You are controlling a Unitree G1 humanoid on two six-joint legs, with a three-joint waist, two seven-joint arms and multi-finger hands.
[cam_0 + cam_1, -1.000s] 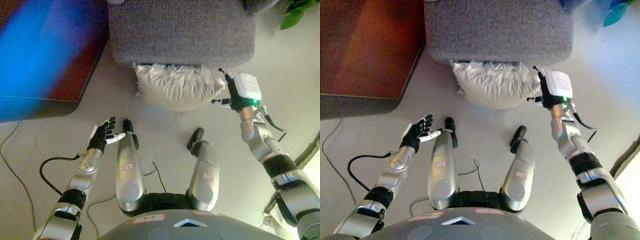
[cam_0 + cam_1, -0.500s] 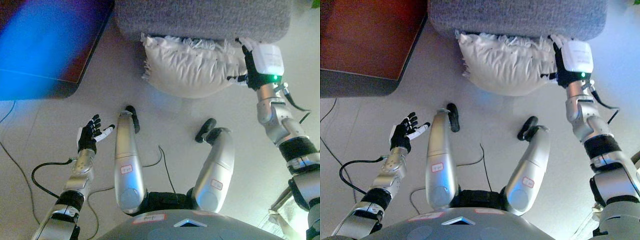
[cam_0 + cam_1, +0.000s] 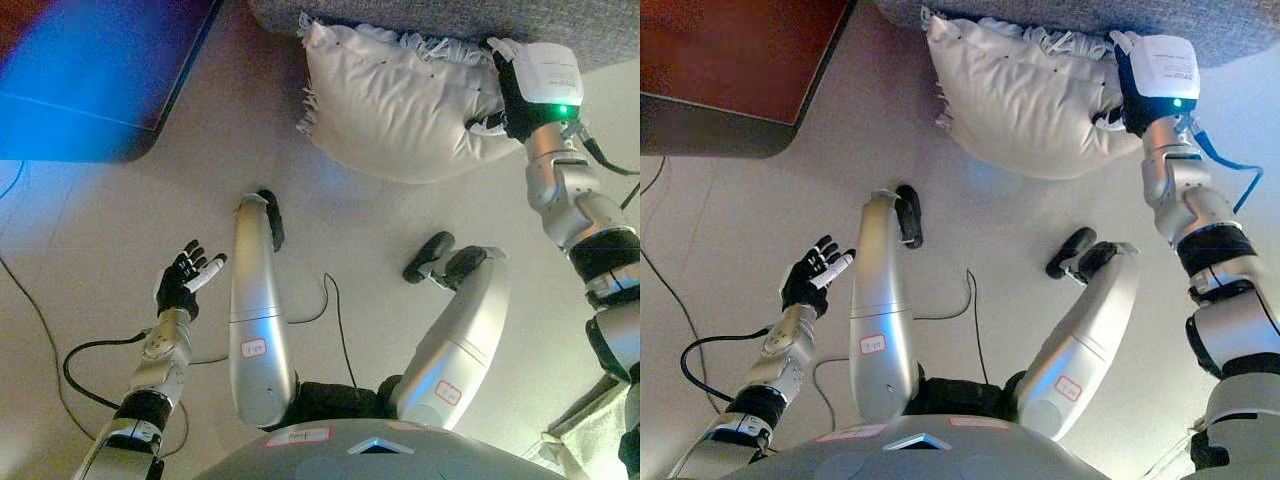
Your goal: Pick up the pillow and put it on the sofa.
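One plump white fabric pillow with fringed edges lies on the pale floor, its far edge touching the base of the grey upholstered sofa that runs along the top of the view. The pillow is tilted, its left corner pointing away from the robot and its rounded near side bulging toward it.

The right hand is at the pillow's right end, close under the sofa's front edge. Its dark fingers are spread open there, with the thumb side tucked against the pillow's lower right corner, but the hand does not yet grip the pillow's end. The right arm reaches straight forward from the lower right, wrist raised toward the sofa.

The left hand is well apart from the pillow, low on the left above the floor. Its fingers are spread and relaxed, palm partly upturned, touching nothing; one white-tipped finger points to the right. The left arm is bent and comes in from the lower left corner.

Counted: one pillow, one sofa, two hands, only the right one on the pillow.

Surroundings: a dark reddish-brown wooden tabletop fills the upper left, its corner near the pillow's left end but not touching it. Nothing lies between the pillow and the sofa.
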